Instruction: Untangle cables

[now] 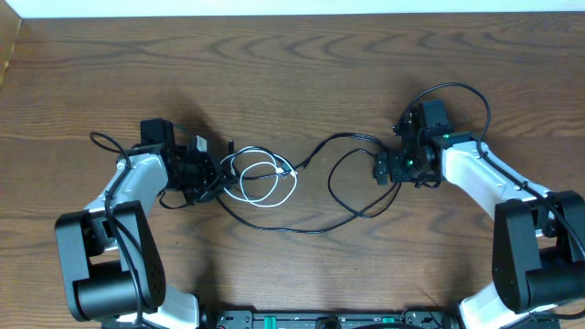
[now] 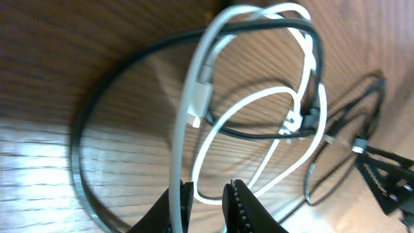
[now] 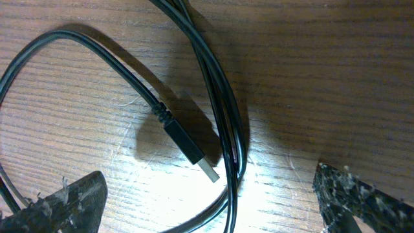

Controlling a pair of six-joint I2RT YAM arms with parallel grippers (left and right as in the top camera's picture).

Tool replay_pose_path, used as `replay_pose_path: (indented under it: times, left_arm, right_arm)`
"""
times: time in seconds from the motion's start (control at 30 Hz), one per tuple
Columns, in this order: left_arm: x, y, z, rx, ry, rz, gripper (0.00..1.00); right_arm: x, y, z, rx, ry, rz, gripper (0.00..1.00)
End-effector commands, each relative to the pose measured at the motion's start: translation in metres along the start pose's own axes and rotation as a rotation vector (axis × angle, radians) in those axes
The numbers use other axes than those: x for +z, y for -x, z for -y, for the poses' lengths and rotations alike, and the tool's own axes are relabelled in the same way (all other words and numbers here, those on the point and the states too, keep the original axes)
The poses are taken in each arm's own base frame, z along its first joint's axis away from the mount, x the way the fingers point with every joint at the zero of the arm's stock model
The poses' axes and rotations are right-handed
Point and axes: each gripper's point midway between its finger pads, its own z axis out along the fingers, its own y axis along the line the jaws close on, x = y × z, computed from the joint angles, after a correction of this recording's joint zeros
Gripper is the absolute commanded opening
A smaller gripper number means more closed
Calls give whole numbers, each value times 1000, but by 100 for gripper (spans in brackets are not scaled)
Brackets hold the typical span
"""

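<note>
Dark left fingers (image 2: 242, 210) stand nearly together with the low bend of the white cable (image 2: 200, 84) in the narrow gap; whether they pinch it cannot be told. Right fingers (image 3: 362, 197) stand wide apart, holding nothing, above a black plug (image 3: 187, 145) and the black cables (image 3: 217, 77) on the desk (image 3: 323, 65). From overhead, the white cable coils just beside the left fingers, tangled with black cables that loop across toward the right.
</note>
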Motion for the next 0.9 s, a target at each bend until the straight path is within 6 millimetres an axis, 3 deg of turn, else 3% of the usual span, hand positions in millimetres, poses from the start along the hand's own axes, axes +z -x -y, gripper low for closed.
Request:
replay_pose_path:
  times: [0.0, 0.23, 0.43, 0.63, 0.67, 0.77, 0.87]
  left_arm:
    - [-5, 2, 15, 34, -68, -3, 22]
    - [5, -2, -5, 28, 13, 3, 22]
    - [9, 9, -3, 35, -7, 52, 22]
    - [15, 2, -5, 22, -18, 38, 19]
    - [16, 0, -3, 23, -34, 31, 8]
    - [14, -6, 14, 35, -143, -2, 8]
    - [-1, -13, 51, 58, -376, -54, 8]
  right_arm:
    - [14, -22, -9, 2, 59, -81, 99]
    - [14, -22, -9, 2, 59, -81, 99]
    - [14, -22, -9, 2, 59, -81, 99]
    - [14, -22, -9, 1, 59, -81, 99]
    - [14, -22, -9, 1, 59, -81, 99]
    - [14, -22, -10, 1, 60, -81, 99]
    - [14, -22, -10, 1, 60, -81, 99]
